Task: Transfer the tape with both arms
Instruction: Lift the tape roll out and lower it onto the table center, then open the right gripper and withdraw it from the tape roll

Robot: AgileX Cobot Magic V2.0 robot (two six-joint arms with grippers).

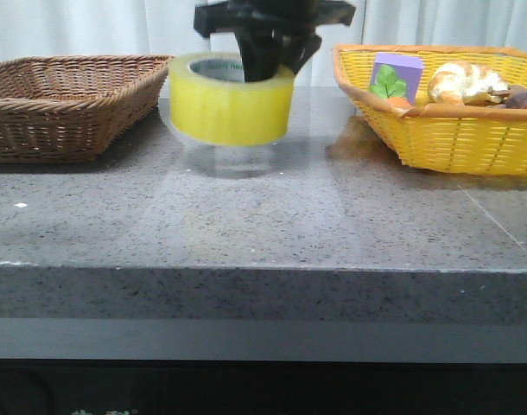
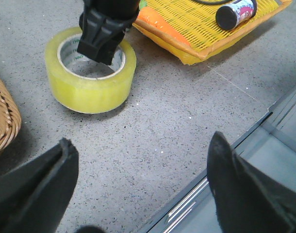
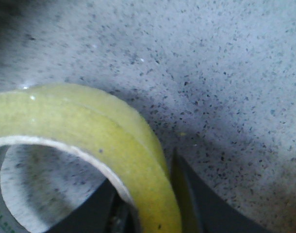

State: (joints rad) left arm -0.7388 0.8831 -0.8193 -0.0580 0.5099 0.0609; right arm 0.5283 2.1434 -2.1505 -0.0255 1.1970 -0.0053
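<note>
The tape (image 1: 231, 111) is a wide translucent yellow roll held in the air over the middle back of the grey stone table (image 1: 263, 216). My right gripper (image 1: 265, 62) comes down from above and is shut on the roll's wall, one finger inside the pale core and one outside. The right wrist view shows the yellow wall (image 3: 138, 165) pinched between both dark fingers (image 3: 206, 208). From the left wrist view, the tape (image 2: 90, 82) hangs under the right gripper (image 2: 100, 48). My left gripper (image 2: 142, 141) hangs open over bare table near the front edge, well apart from the roll.
A brown wicker basket (image 1: 65, 99) stands at the back left. A yellow wicker basket (image 1: 453, 138) at the back right holds a purple box (image 1: 395, 78) and bread (image 1: 462, 82). The table's front edge (image 2: 225, 155) runs close to my left gripper.
</note>
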